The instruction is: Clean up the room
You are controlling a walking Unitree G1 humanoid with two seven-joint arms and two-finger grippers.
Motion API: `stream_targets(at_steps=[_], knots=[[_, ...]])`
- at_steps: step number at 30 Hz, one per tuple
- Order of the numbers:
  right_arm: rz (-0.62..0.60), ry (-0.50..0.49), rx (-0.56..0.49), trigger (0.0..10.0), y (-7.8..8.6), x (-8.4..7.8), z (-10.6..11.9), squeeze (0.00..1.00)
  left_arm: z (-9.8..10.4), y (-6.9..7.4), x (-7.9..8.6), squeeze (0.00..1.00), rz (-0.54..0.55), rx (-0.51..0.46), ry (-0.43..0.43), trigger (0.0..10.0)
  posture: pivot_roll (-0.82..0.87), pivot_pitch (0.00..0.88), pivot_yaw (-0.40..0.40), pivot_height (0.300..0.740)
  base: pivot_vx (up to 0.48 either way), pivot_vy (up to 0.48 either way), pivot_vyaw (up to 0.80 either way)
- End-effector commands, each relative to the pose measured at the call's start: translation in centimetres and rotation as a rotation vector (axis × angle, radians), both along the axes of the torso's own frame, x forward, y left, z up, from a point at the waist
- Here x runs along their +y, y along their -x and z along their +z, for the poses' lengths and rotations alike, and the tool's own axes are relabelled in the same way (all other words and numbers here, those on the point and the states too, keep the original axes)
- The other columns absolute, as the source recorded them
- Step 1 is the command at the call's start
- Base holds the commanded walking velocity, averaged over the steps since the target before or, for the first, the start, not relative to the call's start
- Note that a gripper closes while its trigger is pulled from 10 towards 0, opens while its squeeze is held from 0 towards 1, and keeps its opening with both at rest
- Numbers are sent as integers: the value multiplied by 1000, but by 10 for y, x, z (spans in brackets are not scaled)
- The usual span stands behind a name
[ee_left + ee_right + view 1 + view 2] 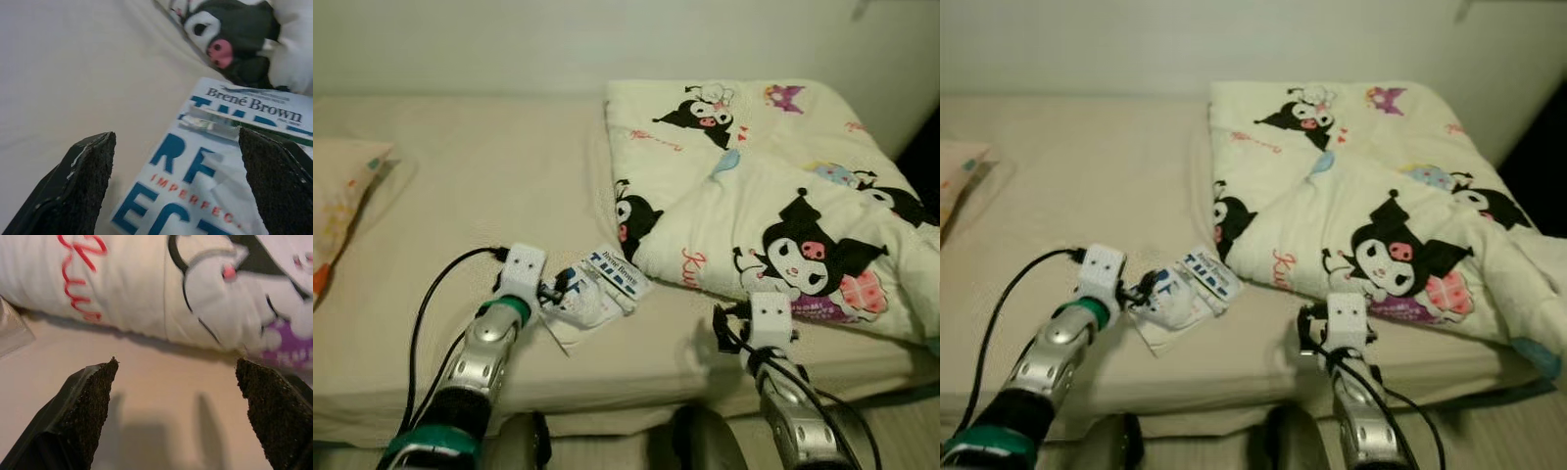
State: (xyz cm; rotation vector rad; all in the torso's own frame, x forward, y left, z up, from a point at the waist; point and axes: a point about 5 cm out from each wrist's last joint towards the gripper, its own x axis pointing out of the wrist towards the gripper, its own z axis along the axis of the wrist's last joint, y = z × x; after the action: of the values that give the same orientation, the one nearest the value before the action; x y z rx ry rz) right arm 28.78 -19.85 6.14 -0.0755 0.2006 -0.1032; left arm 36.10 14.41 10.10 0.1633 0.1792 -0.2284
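Near the bed's [460, 392] front edge: left gripper [178, 161] spread wide over the book [597, 286]; right gripper [178, 396] apart, empty, beside the quilt [773, 176].

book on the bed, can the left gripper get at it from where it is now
Probably yes. The left gripper sits right at the edge of the book, its fingers spread open with the cover between them and nothing in the gap. The quilt lies beside the book, not over it.

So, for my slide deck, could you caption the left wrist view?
Open left gripper poised over a white and blue book on the bed sheet, beside a cartoon-print blanket.
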Motion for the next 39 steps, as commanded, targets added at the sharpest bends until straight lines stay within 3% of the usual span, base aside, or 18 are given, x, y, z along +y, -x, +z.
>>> stream_targets(at_steps=[1, 10, 15, 23, 24, 26, 27, 29, 30, 39], knots=[[-17, 9, 15, 10000, 8, -3, -3, 0, -8, -1, -4, 1000, -22, 70, 44, 10000, 12, 123, 107, 587, 0, 0, 0], [-40, 29, 4, 10000, 25, -8, 1, 0, 1, -13, -24, 1000, -121, 111, 31, 10000, -19, 158, 134, 587, 0, 0, 0], [-69, 27, -6, 10000, 33, -11, 6, 0, 7, -17, -27, 1000, -192, 105, -61, 10000, -28, 190, 165, 587, 0, 0, 0], [-104, 39, -17, 10000, 43, -16, 15, 0, 11, -19, -38, 1000, -240, 94, -125, 10000, -62, 234, 205, 587, 0, 0, 0], [-113, 42, -22, 10000, 45, -17, 17, 0, 12, -19, -42, 878, -260, 87, -129, 10000, -69, 247, 213, 587, 0, 0, 0], [-119, 43, -24, 10000, 47, -18, 19, 0, 13, -20, -45, 878, -275, 82, -131, 10000, -71, 252, 216, 587, 0, 0, 0], [-128, 46, -25, 10000, 50, -20, 20, 0, 15, -20, -49, 188, -292, 70, -144, 10000, -74, 260, 220, 587, 0, 0, 0], [-133, 47, -25, 10000, 52, -21, 21, 0, 16, -20, -51, 188, -301, 61, -155, 10000, -74, 260, 220, 587, 0, 0, 0], [-139, 48, -23, 10000, 54, -22, 22, 0, 17, -20, -53, 0, -311, 54, -168, 10000, -77, 267, 223, 587, 0, 0, 0], [-150, 51, -11, 10000, 67, -17, 23, 0, 12, -17, -63, 0, -341, 38, -266, 10000, -111, 290, 234, 587, 0, 0, 0]])
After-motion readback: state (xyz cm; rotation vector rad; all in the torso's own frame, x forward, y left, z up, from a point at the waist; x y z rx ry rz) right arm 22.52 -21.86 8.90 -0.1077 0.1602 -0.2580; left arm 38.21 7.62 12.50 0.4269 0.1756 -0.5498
